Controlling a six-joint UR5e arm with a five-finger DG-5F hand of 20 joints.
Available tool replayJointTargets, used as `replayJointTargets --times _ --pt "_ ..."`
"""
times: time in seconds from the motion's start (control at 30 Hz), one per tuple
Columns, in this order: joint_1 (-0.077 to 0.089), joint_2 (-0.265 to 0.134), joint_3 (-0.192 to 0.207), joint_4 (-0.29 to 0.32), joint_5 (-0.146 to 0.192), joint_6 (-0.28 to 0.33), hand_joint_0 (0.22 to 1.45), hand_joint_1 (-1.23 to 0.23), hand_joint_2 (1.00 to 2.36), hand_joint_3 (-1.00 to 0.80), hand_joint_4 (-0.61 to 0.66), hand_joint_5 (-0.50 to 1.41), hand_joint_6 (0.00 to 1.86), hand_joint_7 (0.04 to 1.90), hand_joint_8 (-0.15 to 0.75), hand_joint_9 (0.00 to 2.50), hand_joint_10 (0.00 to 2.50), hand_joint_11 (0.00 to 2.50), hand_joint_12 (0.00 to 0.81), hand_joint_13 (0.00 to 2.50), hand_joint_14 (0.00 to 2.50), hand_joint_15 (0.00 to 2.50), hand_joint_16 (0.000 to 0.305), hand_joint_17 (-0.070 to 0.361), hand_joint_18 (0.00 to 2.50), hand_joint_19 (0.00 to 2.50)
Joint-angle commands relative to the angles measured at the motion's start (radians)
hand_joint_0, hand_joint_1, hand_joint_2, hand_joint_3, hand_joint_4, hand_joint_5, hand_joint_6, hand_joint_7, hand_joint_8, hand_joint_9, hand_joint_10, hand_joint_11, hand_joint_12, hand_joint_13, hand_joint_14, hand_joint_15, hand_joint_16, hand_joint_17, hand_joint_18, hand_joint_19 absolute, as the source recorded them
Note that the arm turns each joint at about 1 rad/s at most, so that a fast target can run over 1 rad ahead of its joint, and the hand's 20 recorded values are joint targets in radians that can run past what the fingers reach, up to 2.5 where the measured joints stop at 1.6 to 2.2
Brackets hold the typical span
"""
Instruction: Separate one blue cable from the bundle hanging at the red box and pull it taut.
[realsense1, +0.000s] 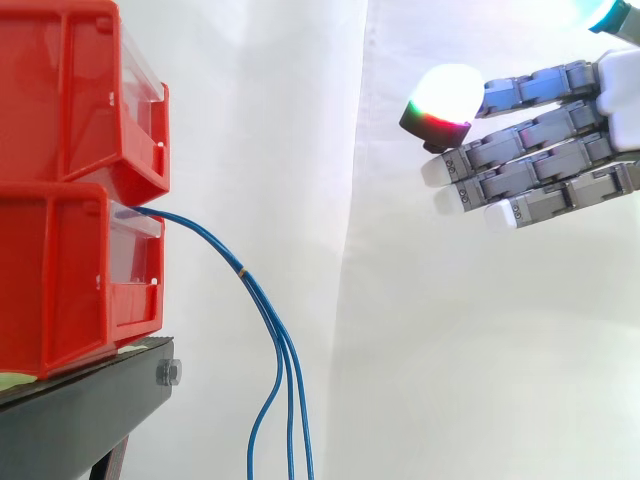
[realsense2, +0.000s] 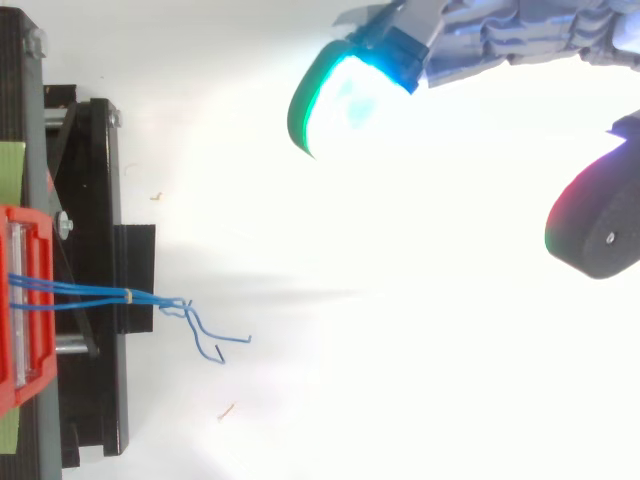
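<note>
A robot lab bench: white fabric curtain (realsense1: 300, 120) behind the hand (realsense1: 560, 150), red plastic bins (realsense1: 60, 200) on black metal stand (realsense1: 90, 410) opposite.

Black stand (realsense1: 90, 415) sits down at seven o'clock in the side view, a silver bolt (realsense1: 170, 373) on its end. White curtain (realsense1: 400, 330) hangs behind, a fold dropping from twelve o'clock. From above, a brown scrap (realsense2: 156, 196) lies at nine o'clock, and a second scrap (realsense2: 228, 410) at seven.

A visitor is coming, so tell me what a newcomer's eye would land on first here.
The open hand at the side view's upper right stands out first, its straight fingers pointing left and one pad glowing white. Next come the two stacked red bins at the left, with blue cables drooping from the lower bin's front, clear of the hand.
</note>
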Motion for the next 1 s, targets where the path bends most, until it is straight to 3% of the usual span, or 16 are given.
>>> replayJointTargets --times 0.0,0.73,0.9,0.97 --pt "0.001 0.000 0.000 0.000 0.000 0.000 0.55 -0.63 1.00 -0.50 0.21 -0.21 0.50 0.75 0.236 0.27 0.00 0.00 0.255 0.28 0.00 0.02 0.031 0.070 0.29 0.21" --pt "-0.001 0.000 0.000 0.000 0.003 0.000 0.55 -0.62 1.00 -0.50 0.23 -0.21 0.50 0.75 0.256 0.31 0.00 0.00 0.270 0.32 0.00 0.05 0.033 0.074 0.35 0.23" --pt "0.002 0.000 0.000 -0.015 0.004 0.000 0.55 -0.62 1.00 -0.50 0.23 -0.21 0.50 0.75 0.257 0.31 0.00 0.00 0.269 0.32 0.00 0.05 0.033 0.074 0.35 0.23" --pt "0.013 0.000 0.000 -0.015 0.003 0.000 0.56 -0.62 1.00 -0.50 0.24 -0.21 0.50 0.76 0.257 0.31 0.00 0.00 0.269 0.32 0.00 0.05 0.033 0.074 0.35 0.23"
